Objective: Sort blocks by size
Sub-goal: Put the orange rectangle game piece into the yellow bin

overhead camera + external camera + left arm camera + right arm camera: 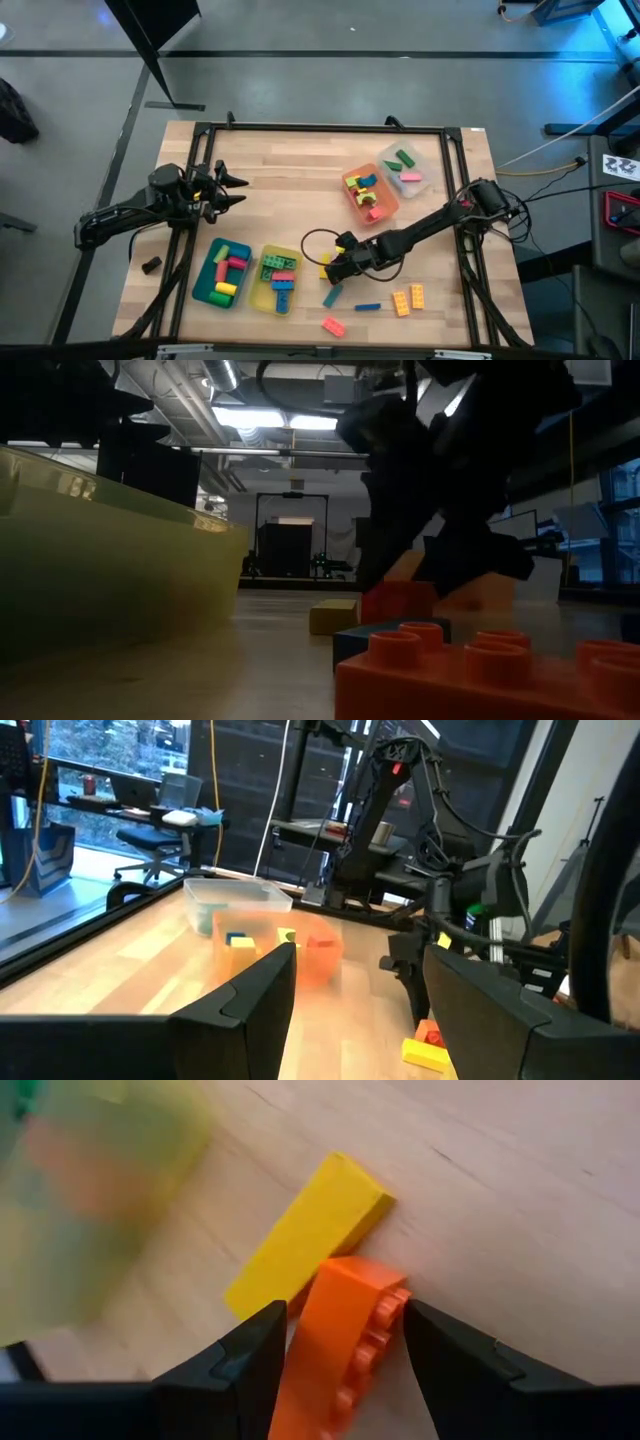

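My right gripper (pixel 335 268) is low over the table's near middle, part open around an orange studded brick (pixel 345 1345). A yellow bar brick (pixel 305 1245) lies flat on the wood just beyond the orange brick's far end; it also shows in the high view (pixel 325 262). My left gripper (pixel 235 190) waits open and empty above the table's left side, and in the left wrist view (pixel 360 1020) its fingers stand wide apart. Other loose blocks lie near the front edge: teal (pixel 332 296), blue (pixel 367 307), pink (pixel 333 325) and orange (pixel 400 302). My right gripper has the orange brick between its two open fingers, not yet pinched. One finger is on the studded side (pixel 385 1330) and the other on the smooth opposite side (pixel 300 1330). The fingers slant down from the table's right side. The brick runs along the fingers, its free end next to the yellow bar.
A teal tray (pixel 205 285) and a yellow tray (pixel 262 292) with blocks stand at the near left. An orange tray (pixel 385 205) and a clear tray (pixel 425 180) with blocks stand right of centre. In the low view an orange brick (pixel 470 670) fills the foreground.
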### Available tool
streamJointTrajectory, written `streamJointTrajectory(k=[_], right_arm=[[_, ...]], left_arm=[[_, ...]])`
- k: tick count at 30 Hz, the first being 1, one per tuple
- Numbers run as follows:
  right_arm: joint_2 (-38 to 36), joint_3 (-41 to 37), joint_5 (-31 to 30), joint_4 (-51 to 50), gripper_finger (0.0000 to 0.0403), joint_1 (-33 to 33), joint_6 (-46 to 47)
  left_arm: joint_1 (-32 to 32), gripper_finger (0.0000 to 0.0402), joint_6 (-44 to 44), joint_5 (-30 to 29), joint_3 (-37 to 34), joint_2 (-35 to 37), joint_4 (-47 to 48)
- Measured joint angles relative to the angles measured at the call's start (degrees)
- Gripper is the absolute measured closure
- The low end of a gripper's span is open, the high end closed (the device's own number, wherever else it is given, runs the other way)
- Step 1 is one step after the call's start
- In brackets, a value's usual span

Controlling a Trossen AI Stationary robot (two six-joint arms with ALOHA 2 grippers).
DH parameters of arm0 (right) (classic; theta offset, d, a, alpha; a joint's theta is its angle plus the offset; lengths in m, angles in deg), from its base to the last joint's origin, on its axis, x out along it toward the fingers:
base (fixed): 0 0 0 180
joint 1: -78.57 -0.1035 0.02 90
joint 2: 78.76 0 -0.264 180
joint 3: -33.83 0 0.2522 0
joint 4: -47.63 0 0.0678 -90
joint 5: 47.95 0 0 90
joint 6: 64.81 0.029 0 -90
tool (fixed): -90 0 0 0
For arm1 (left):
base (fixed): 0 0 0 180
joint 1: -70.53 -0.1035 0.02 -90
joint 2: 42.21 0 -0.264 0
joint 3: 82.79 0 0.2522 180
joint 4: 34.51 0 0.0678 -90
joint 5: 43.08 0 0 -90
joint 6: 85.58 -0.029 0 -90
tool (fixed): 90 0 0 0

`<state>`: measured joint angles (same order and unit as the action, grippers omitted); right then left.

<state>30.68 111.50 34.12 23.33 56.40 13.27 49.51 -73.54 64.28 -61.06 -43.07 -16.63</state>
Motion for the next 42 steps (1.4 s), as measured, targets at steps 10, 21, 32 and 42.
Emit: streamJointTrajectory(k=[10, 21, 32, 42], right_arm=[[1.1, 1.3, 0.4, -2.7, 0.0212, 0.0, 0.0], [-0.3, 1.3, 1.0, -3.0, 0.0306, 0.2, -2.3], [-5.4, 1.3, 0.9, 1.8, 0.0291, 2.5, -6.8], [-4.5, 1.3, -3.1, 25.9, 0.0304, 3.6, -22.6]], left_arm=[[0.0, 0.0196, 0.0, 0.0, 0.0, 0.0, 0.0], [0.0, 0.0196, 0.0, 0.0, 0.0, 0.0, 0.0], [0.0, 0.0196, 0.0, 0.0, 0.0, 0.0, 0.0], [0.0, 0.0196, 0.0, 0.0, 0.0, 0.0, 0.0]])
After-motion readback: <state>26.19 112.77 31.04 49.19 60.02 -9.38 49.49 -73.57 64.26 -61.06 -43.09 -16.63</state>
